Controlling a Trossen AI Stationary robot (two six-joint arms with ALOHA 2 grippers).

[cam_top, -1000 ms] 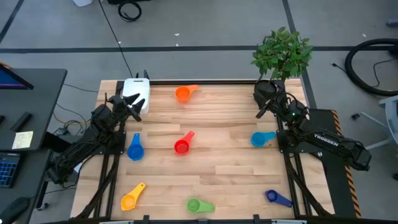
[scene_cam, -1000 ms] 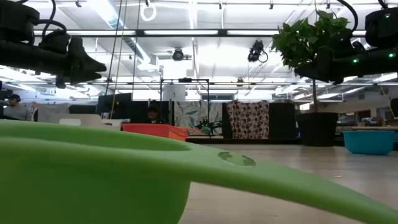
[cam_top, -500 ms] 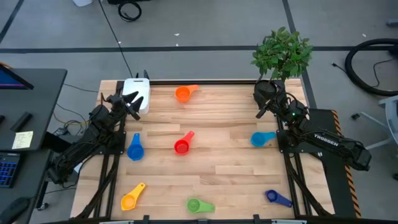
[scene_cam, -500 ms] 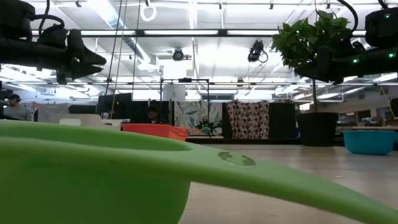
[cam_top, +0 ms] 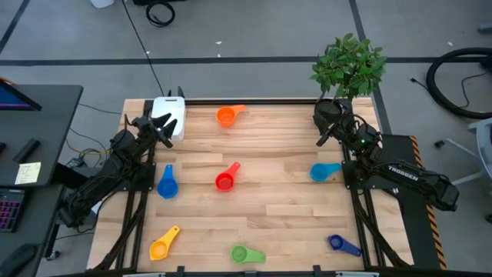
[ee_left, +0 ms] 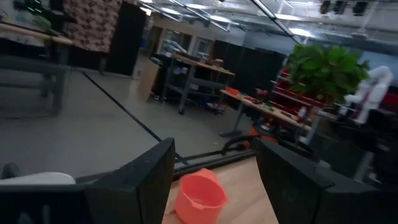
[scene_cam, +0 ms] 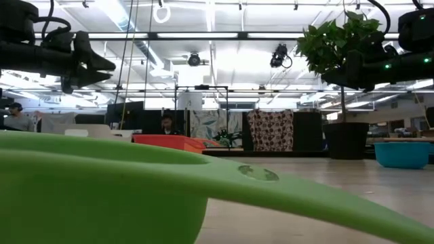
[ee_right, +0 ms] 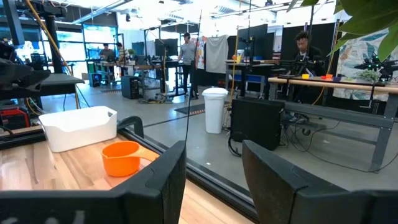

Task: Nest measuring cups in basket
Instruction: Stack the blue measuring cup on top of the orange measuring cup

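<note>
White plastic, the basket (cam_top: 168, 115) sits at the desk's (cam_top: 269, 231) upper left corner in the high view, with no cup in it. Scattered cups lie apart: orange cup (cam_top: 226, 115) just right of the basket, its handle pointing right; red cup (cam_top: 224, 181) mid-desk. The left claw (cam_top: 165, 131) hovers at the basket's lower edge, released and empty, nearest the orange cup. The right claw (cam_top: 324, 135) waits upper right by the plant pot (cam_top: 329, 110), parted, grasping nothing.

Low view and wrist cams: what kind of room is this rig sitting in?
Most likely an open robotics lab or workshop. Past the wooden table there are rows of workbenches with people at them, exposed ceiling lights, and a white robot arm on another bench.
</note>
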